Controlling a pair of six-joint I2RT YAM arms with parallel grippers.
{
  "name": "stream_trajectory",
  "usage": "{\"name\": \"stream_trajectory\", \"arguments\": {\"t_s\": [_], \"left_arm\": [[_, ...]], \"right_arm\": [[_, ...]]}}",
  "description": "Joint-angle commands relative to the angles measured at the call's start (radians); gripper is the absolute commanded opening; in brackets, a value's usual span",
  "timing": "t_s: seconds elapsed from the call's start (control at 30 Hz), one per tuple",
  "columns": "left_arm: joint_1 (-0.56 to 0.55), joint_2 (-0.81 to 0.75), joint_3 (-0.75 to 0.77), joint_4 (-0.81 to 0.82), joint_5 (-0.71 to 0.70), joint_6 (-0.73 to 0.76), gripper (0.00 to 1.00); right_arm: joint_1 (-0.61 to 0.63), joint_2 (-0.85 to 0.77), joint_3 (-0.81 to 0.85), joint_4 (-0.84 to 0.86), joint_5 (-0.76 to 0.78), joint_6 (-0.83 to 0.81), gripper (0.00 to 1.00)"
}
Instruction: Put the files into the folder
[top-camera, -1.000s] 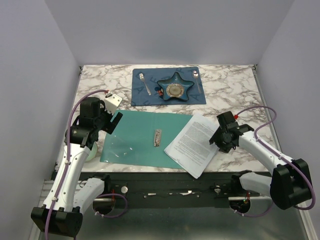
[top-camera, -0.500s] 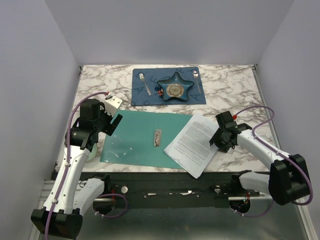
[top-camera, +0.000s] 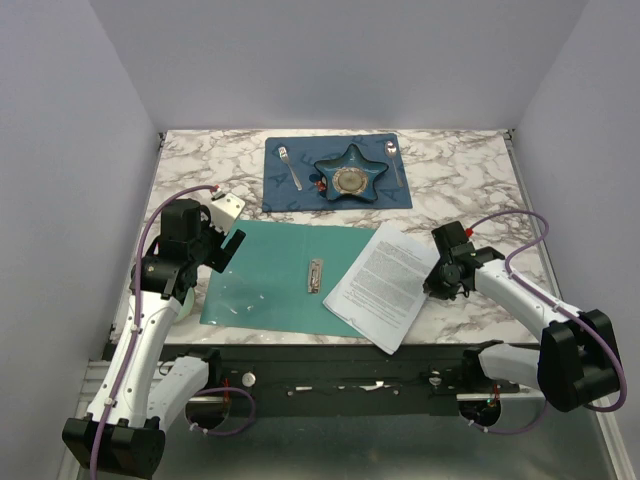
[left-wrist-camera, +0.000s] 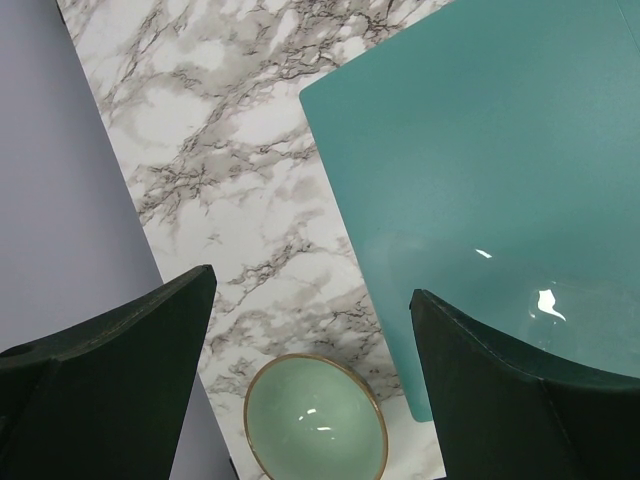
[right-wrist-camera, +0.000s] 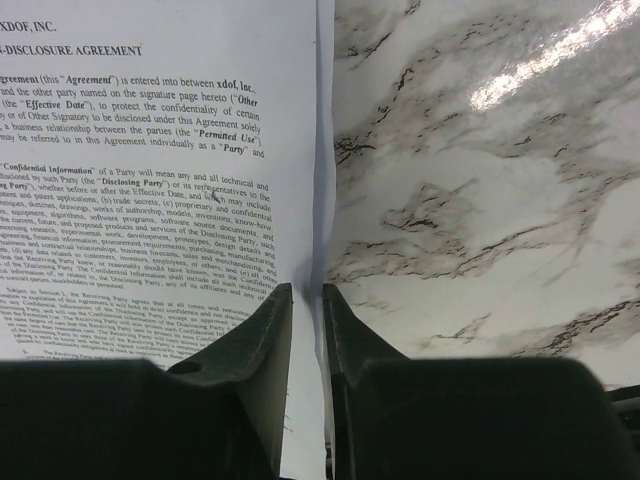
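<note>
From above, the folder (top-camera: 270, 275) lies open and flat on the marble table (top-camera: 470, 170), with the files (top-camera: 385, 285) lying slantwise across its right edge, partly on the teal and partly on the marble. The right gripper (top-camera: 438, 283) sits at the sheets' right edge, and the left gripper (top-camera: 225, 250) hangs over the folder's far left corner. The left wrist view shows its jaws spread wide and empty, with a pale green bowl (left-wrist-camera: 315, 415) below. The right wrist view shows the fingers (right-wrist-camera: 250, 350) nearly together, pinching the raised paper edge. Sheets this thin look light and floppy, likely to sag or fan apart, so an edge pinch suits dragging rather than lifting
</note>
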Motion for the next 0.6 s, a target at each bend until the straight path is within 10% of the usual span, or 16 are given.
{"name": "stream_trajectory", "arguments": {"t_s": [0.0, 0.2, 0.57], "left_arm": [[-0.003, -0.014, -0.008, -0.001, -0.004, 0.031, 0.94], [-0.003, -0.017, -0.008, -0.004, -0.003, 0.031, 0.94], [-0.003, -0.024, -0.010, -0.007, -0.004, 0.032, 0.94]], "right_arm": [[-0.005, -0.022, 0.005, 0.002, -0.014, -0.008, 0.27], [-0.005, -0.042, 0.026, -0.034, -0.003, -0.024, 0.55], [-0.007, -0.025, 0.080, -0.050, 0.053, -0.041, 0.56]]}}
